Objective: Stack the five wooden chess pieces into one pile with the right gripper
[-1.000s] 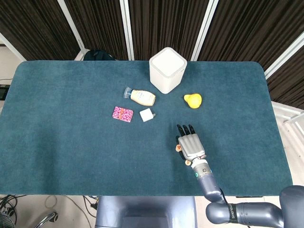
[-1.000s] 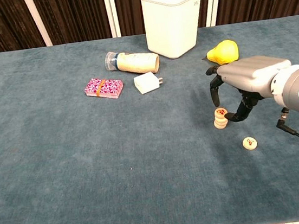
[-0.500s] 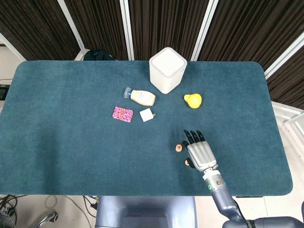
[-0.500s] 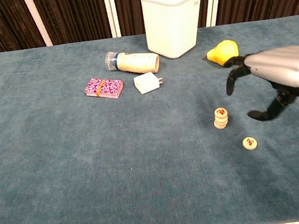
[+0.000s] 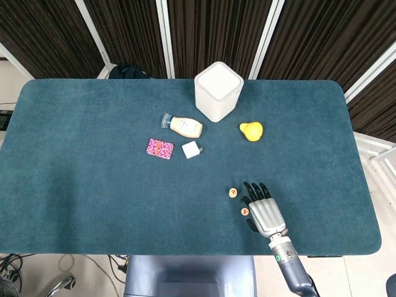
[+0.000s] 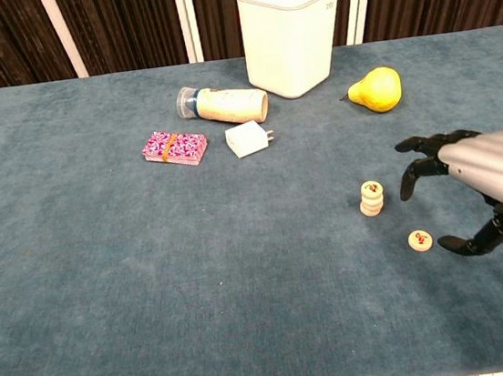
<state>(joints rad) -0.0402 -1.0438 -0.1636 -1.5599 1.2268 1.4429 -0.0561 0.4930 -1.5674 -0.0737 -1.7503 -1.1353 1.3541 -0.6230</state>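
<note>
A short stack of round wooden chess pieces (image 6: 372, 198) stands on the blue cloth, seen from above as one disc (image 5: 232, 193). A single loose piece (image 6: 420, 241) with a red mark lies flat to its right and nearer the front edge (image 5: 245, 211). My right hand (image 6: 484, 178) hovers just right of the loose piece, fingers spread and curved, holding nothing; in the head view the right hand (image 5: 265, 210) sits beside that piece. The left hand does not show in either view.
A white square container (image 6: 291, 36) stands at the back, a yellow pear (image 6: 376, 89) to its right. A lying bottle (image 6: 223, 104), a white charger (image 6: 247, 139) and a pink card pack (image 6: 174, 147) lie left of centre. The table's front edge (image 5: 247, 252) runs close behind the hand.
My right hand has let go of the stack and drawn back toward the front right, coming down beside the loose piece. The stack stays standing where it was.
</note>
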